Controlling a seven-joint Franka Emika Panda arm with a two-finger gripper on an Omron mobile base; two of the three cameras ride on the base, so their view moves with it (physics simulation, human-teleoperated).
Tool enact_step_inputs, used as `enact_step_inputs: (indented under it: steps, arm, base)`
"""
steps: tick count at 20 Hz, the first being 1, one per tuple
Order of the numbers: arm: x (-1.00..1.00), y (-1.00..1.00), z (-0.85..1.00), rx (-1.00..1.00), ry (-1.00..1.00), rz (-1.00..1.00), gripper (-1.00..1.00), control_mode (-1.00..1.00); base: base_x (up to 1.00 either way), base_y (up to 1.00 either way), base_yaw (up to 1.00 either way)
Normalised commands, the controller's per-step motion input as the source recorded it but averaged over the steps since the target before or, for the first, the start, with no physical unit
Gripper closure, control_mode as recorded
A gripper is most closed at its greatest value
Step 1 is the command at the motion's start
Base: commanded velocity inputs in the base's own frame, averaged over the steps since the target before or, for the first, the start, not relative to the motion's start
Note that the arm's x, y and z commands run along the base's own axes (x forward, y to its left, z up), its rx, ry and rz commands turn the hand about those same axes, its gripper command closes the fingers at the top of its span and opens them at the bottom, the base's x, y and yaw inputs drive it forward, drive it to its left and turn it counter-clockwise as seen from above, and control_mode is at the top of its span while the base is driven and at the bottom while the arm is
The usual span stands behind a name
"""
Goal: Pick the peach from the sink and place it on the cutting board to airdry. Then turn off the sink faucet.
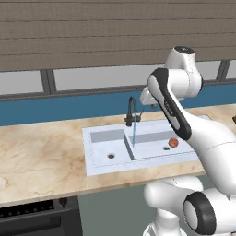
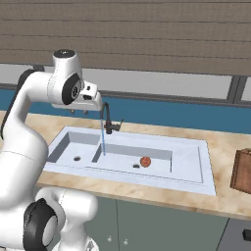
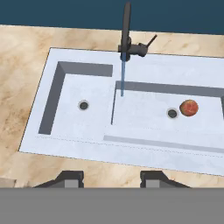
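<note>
The claw (image 3: pixel 111 179) is held high above the near rim of the sink (image 3: pixel 131 153), its two finger tips parted with nothing between them, so it is taken to be released and empty. In the right base view the claw (image 2: pixel 78 112) is seen hanging over the left end of the sink, well above the surface (image 2: pixel 223 147).

The peach (image 3: pixel 189 107) is found on the floor of the right basin, just beside the dark drain (image 3: pixel 172 113). From the claw it lies forward, down and to the right, well apart from the finger tips. Being round, it offers no long axis to be matched, so any closing direction could be used.

Water is seen falling from the sink faucet (image 3: pixel 127 30) as a thin blue stream (image 3: pixel 123 74) near the divider, left of the peach. The pick is judged not yet begun: a descent into the right basin would be called for, clear of the faucet. A brown board (image 2: pixel 242 171) is glimpsed at the far right of the surface.
</note>
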Motion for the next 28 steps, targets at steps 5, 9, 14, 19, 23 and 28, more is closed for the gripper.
enact_step_inputs:
  steps: [5, 9, 14, 19, 23, 28]
  arm:
    - [-0.02, 0.04, 0.0, -0.02, 0.0, 0.0, -1.0, -1.0]
    - [-0.09, 0.0, -0.05, 0.0, 0.0, 0.0, -1.0, -1.0]
    - [-0.07, -0.13, -0.16, 0.0, 0.05, 0.0, -1.0, -1.0]
    - [-0.07, -0.35, 0.0, 0.0, 0.0, 0.02, -1.0, -1.0]
    - [-0.17, -0.46, -0.03, 0.0, 0.0, 0.05, -1.0, -1.0]
    - [-0.09, -0.19, -0.39, 0.0, 0.0, 0.05, -1.0, -1.0]
  base:
    - [0.0, 0.0, 0.0]
    - [0.0, 0.0, 0.0]
    - [0.0, 0.0, 0.0]
    - [0.0, 0.0, 0.0]
    - [0.0, 0.0, 0.0]
    - [0.0, 0.0, 0.0]
